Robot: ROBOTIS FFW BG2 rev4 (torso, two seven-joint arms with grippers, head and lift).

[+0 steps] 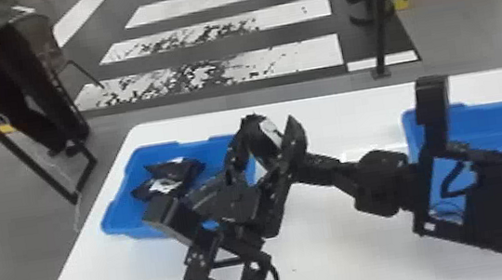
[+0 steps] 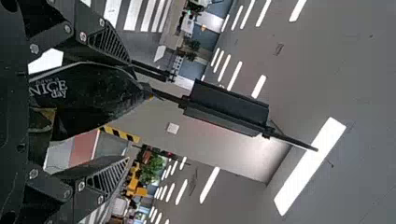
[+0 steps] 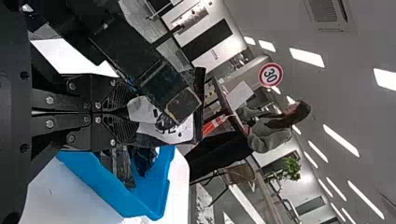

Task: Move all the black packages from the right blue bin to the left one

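A black package is held up near the left blue bin — clamped between the fingers of the right gripper, while those of the left gripper stand apart around it. Likely light, soft and a little slippery, with no sign of fragility, the pouch is best taken broadly across its fuller middle — clear of the pinched part.

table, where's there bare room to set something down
The table is bare in front between left arm and right arm, and behind between left bin and right bin. Crowded: the left bin's right end, where left gripper and right gripper meet around a package.
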